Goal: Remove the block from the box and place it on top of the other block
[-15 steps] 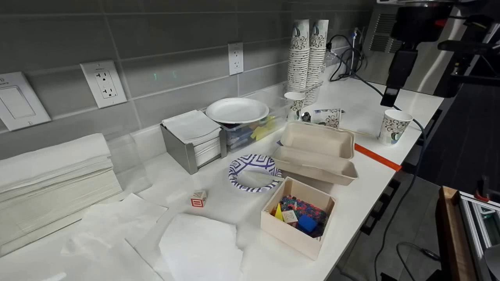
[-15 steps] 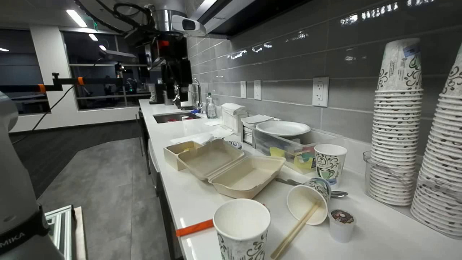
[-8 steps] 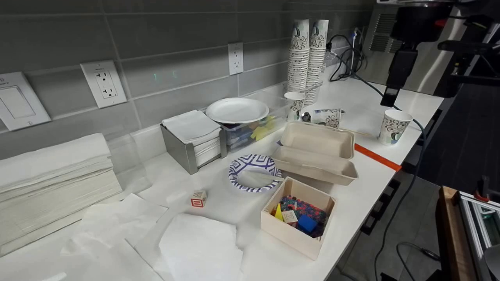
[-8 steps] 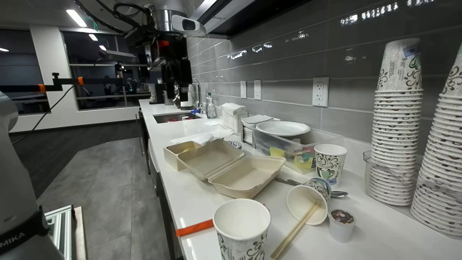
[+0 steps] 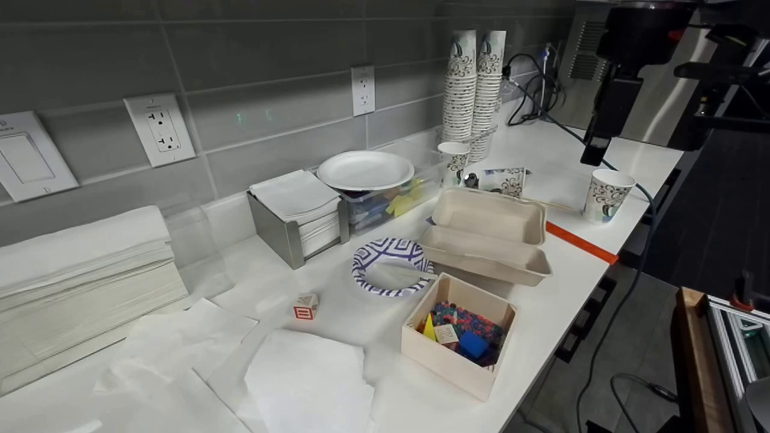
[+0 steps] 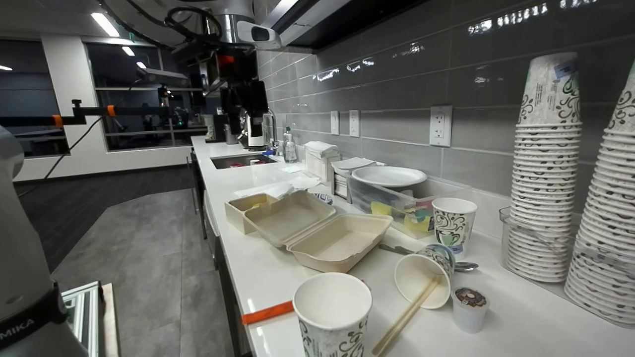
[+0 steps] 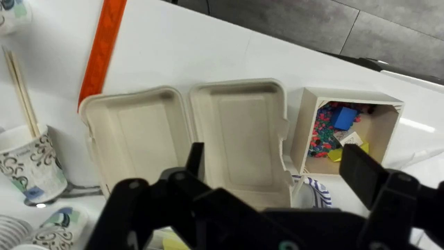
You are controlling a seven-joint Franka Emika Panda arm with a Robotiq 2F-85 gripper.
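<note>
The tan box [image 5: 444, 365] stands open near the counter's front edge; it also shows in an exterior view [image 6: 239, 218] and in the wrist view [image 7: 357, 94]. Inside it a pale letter block [image 5: 446, 334] lies beside a blue block [image 5: 473, 344] and a yellow piece [image 5: 429, 328]; the letter block [image 7: 351, 139] is partly covered by a finger in the wrist view. The other block [image 5: 305, 307], a small cube with a red mark, sits on the counter left of the box. My gripper [image 7: 274, 152] is open and empty, high above the counter, in both exterior views.
A clamshell container [image 7: 242, 139] lies open beside the box, below my gripper. A patterned bowl [image 5: 391, 291], a napkin holder [image 5: 277, 231], loose paper [image 5: 310, 385], cups [image 5: 607, 195] and tall cup stacks [image 5: 460, 90] stand around. An orange strip [image 5: 580, 242] lies near the counter edge.
My gripper has shifted slightly since half a second ago, a little to the left in an exterior view. The blocks and the box have not moved.
</note>
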